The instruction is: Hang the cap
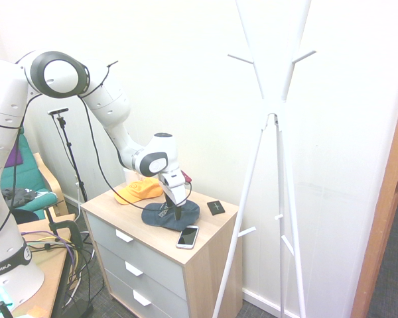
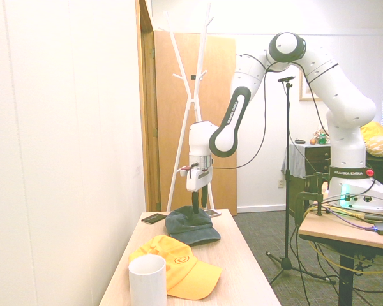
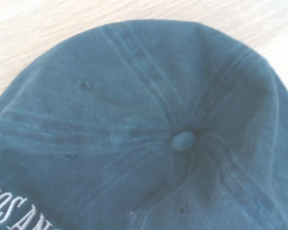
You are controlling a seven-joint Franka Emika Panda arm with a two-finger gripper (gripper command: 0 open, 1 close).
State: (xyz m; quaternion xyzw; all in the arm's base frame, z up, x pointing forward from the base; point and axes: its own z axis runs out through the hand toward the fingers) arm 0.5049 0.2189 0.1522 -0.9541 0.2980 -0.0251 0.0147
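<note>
One end effector (image 2: 200,199), spread at the navy cap (image 2: 190,225), seems to be starting the grasp; next, pinch its crown fabric.

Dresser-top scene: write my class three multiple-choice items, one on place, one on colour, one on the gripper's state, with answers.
1. Where is the white mug?
A) On the floor
B) Beside the yellow cap
C) On the coat stand

2. What colour is the cap under the gripper?
A) Red
B) White
C) Dark blue

3. How are the gripper's fingers?
A) Apart
B) Pressed together
C) Around the phone

1 B: the mug stands by the yellow cap.
2 C: the dark blue cap shows it.
3 A: a gap shows between the gripper's fingertips.
</note>
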